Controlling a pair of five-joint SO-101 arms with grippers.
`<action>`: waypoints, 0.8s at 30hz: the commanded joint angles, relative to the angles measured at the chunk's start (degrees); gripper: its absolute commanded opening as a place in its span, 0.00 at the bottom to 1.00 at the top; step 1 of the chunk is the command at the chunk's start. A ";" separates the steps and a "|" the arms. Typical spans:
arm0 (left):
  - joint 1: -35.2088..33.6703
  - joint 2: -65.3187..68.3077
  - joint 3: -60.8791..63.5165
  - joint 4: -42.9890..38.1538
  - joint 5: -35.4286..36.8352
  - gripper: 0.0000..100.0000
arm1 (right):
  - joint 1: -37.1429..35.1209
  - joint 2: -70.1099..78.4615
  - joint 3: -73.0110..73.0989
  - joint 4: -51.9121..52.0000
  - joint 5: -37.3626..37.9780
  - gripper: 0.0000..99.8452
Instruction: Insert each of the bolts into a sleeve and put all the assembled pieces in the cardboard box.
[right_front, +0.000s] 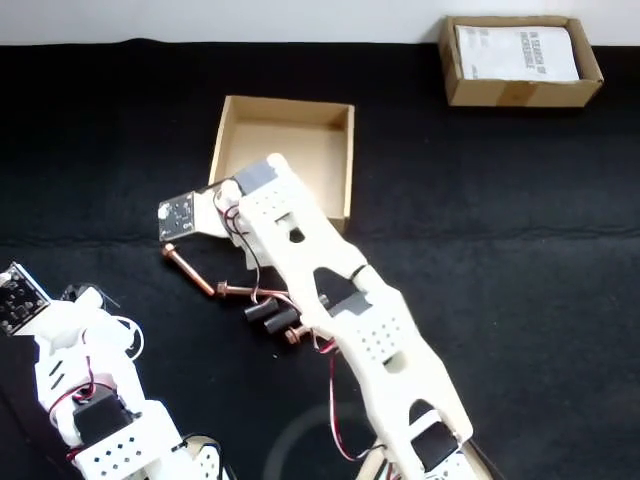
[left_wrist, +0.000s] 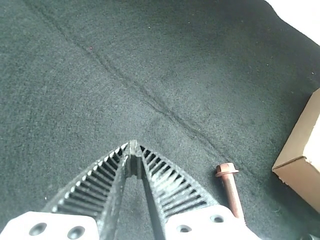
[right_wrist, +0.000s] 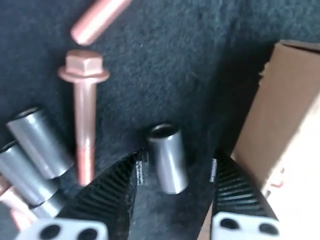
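A grey sleeve lies on the black mat between the fingers of my open right gripper, untouched by either finger. That gripper sits at the front left corner of the open cardboard box, whose wall is right beside it. A copper bolt and two more sleeves lie close by. In the high view, bolts and dark sleeves lie beside the right arm. My left gripper is shut on nothing, low over the mat near a bolt.
A second cardboard box holding a printed sheet stands at the back right. The left arm sits at the front left. A seam in the mat runs ahead of the left gripper. The box corner lies near it.
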 joint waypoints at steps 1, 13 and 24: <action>-0.48 -0.75 1.01 0.09 -0.09 0.01 | -0.13 2.86 -6.46 0.31 0.35 0.20; -0.04 -0.75 1.01 0.09 0.00 0.01 | 0.92 5.67 -11.65 5.85 0.26 0.01; 7.43 -0.40 1.01 5.01 0.44 0.01 | 4.97 -10.59 -27.30 14.02 -12.13 0.01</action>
